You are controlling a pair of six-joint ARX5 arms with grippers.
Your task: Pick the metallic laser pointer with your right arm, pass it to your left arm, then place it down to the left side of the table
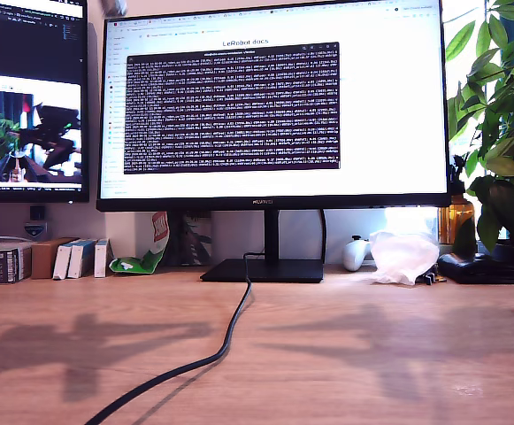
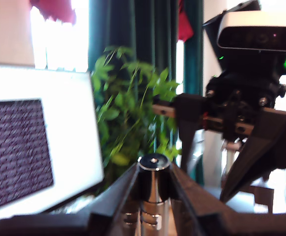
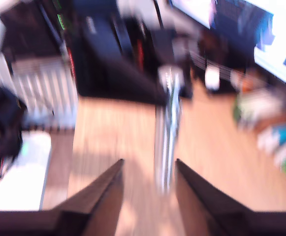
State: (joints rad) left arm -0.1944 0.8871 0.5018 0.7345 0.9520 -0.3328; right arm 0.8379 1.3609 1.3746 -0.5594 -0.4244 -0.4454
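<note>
The slim, shiny silver metal laser pointer stands upright between the dark tapering jaws of my first gripper, which are closed on its ringed barrel just below the black end cap, so it is lifted off the light-brown wood-grain table. Facing it across a gap is my second gripper, black with a white camera block and green lights. The second wrist view is heavily blurred, but it shows that gripper's jaws parted, with the silver cylinder ahead of them and lined up with the opening, not yet between the tips. In the exterior view neither arm appears; only their shadows fall on the tabletop beside a black cable running from the monitor. As I judge it, the pickup is done and the handover is in hand: the receiving grasp, the release and the placing on the table remain.
</note>
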